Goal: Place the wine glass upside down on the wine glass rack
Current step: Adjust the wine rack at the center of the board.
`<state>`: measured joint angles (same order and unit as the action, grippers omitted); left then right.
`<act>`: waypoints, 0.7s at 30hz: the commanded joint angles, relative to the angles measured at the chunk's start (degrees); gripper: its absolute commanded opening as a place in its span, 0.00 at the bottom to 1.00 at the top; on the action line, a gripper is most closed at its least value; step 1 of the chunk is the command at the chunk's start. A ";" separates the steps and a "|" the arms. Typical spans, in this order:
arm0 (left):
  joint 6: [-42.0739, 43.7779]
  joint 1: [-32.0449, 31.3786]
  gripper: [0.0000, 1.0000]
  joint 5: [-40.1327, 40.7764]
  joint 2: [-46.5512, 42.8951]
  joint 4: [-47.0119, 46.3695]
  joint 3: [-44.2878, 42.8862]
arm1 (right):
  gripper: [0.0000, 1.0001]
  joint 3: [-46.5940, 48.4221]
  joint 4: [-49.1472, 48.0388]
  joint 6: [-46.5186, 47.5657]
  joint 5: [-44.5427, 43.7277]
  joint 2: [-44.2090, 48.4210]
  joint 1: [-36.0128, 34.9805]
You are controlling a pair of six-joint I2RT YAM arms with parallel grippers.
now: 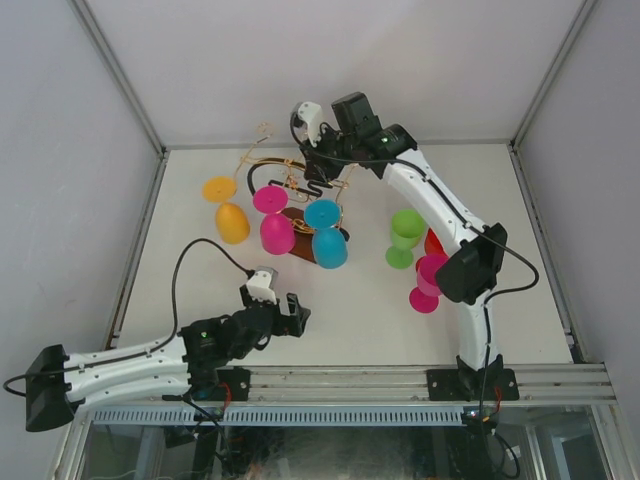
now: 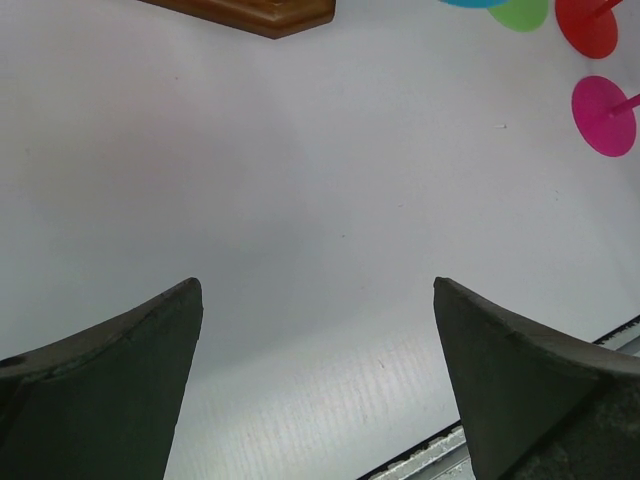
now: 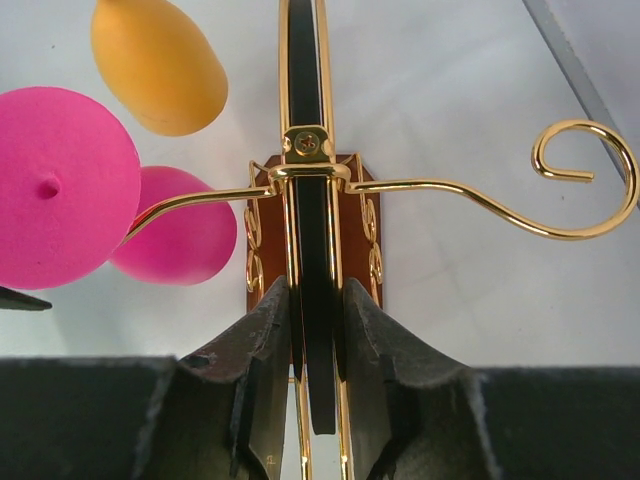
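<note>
The wine glass rack [image 1: 300, 195] stands at the table's far middle, gold wire with a black band [image 3: 303, 80] over a brown wooden base [image 3: 360, 215]. A yellow [image 1: 229, 212], a pink [image 1: 274, 222] and a blue wine glass [image 1: 326, 237] hang upside down from it. My right gripper [image 3: 318, 290] reaches over the rack top [image 1: 318, 165] and is shut on the black band and its gold frame. Three scroll arms are bare. My left gripper [image 2: 318, 285] hovers open over bare table near the front [image 1: 298, 312], holding nothing.
A green glass [image 1: 405, 238] stands upright right of the rack. A red glass [image 1: 432, 240] and another pink glass [image 1: 428, 284] sit beside it, partly hidden by my right arm's elbow [image 1: 470, 262]. White walls enclose the table, and a metal rail [image 1: 400, 378] runs along its near edge.
</note>
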<state>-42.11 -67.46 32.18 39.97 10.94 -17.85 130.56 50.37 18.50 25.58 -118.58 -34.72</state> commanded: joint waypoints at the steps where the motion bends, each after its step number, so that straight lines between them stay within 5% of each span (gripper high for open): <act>1: -2.28 0.31 1.00 2.93 -1.21 2.00 -0.31 | 0.00 -3.17 -4.34 -7.10 -8.50 4.54 -1.86; 21: -6.55 0.31 1.00 8.54 -5.62 8.77 -0.92 | 0.00 -9.81 -9.02 -27.14 -33.39 8.82 -6.63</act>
<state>-46.57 -67.46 38.00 35.42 18.76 -17.85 121.10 42.98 -1.56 0.89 -112.73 -41.41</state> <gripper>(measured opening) 0.997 0.224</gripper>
